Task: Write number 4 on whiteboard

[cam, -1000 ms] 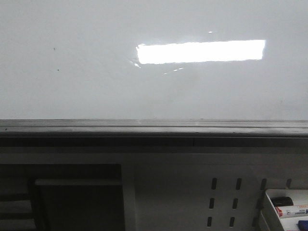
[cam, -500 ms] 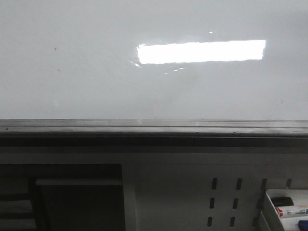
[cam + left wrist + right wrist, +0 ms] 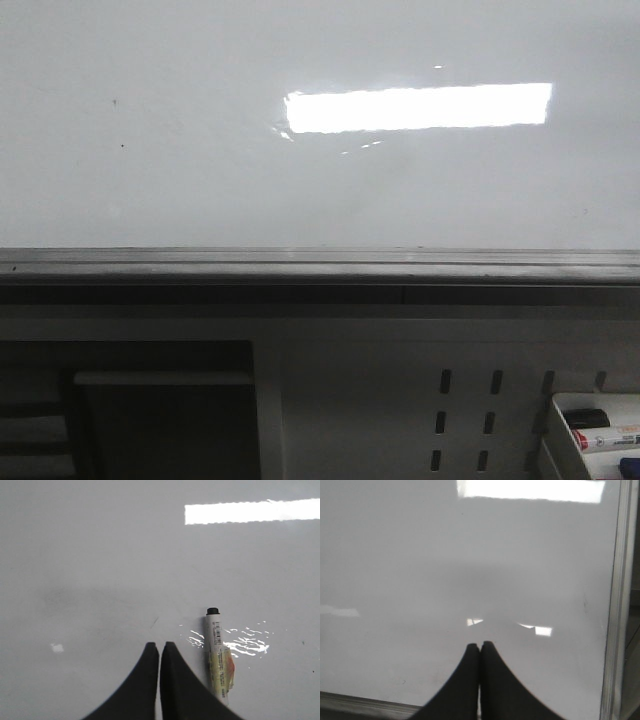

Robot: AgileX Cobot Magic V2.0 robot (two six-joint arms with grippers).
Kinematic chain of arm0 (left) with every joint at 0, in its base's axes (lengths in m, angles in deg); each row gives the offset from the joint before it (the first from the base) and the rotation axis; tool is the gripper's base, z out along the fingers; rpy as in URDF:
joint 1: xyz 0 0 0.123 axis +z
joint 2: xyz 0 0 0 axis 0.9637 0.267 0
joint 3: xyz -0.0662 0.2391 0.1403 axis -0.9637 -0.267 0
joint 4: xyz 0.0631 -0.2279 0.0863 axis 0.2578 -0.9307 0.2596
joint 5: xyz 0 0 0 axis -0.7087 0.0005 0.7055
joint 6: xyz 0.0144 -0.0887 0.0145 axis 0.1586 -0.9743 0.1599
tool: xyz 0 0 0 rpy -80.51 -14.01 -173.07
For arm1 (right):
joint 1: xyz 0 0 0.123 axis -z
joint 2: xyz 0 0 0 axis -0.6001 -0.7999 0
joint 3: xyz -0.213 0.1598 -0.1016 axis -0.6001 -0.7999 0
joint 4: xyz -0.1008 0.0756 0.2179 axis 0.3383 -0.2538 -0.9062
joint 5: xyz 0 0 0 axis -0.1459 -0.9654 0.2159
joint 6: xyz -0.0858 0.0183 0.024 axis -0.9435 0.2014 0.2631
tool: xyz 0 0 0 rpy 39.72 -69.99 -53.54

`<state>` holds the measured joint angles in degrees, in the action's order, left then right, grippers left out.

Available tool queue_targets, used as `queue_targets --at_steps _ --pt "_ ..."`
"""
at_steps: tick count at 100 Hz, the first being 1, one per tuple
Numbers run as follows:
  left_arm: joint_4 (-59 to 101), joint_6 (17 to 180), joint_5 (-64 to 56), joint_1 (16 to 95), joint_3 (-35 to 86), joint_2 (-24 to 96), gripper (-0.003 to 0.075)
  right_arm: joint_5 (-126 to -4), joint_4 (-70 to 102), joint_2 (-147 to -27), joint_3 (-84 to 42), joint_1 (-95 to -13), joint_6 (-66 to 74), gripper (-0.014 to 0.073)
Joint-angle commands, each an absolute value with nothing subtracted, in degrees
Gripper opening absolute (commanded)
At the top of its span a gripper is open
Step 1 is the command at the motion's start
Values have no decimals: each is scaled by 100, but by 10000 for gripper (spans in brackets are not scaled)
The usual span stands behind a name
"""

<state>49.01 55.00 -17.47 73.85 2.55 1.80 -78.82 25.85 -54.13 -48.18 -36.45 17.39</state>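
Note:
The whiteboard [image 3: 200, 180] fills the upper front view, glossy white-grey with a bright rectangular reflection; no number 4 is in view on it. Neither gripper appears in the front view. In the left wrist view my left gripper [image 3: 159, 645] hangs over the whiteboard [image 3: 100, 555], shut and holding nothing. A capped white marker [image 3: 219, 655] with a yellow-red label lies flat on the board just beside the fingers, apart from them. In the right wrist view my right gripper [image 3: 479, 644] is shut and empty over the bare whiteboard [image 3: 420, 555].
A dark grey ledge [image 3: 320, 265] runs along the board's near edge. Below it is a perforated grey panel [image 3: 400, 400] and a white tray [image 3: 556, 420] holding markers at the lower right. The board's metal frame [image 3: 615, 605] runs close by the right gripper.

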Motion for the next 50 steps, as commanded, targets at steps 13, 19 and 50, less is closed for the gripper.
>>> queue_targets --at_steps 13,19,50 --pt "4897 5503 -1293 7393 462 256 0 -7230 2578 -5490 -4617 -3618 1703 -26" --pt "4934 5503 -1288 7393 462 256 66 -7192 2578 -5490 -4617 -3618 1703 90" --pt "4949 5503 -1288 7393 462 256 471 -7189 2578 -5490 -4617 -3618 1703 491"
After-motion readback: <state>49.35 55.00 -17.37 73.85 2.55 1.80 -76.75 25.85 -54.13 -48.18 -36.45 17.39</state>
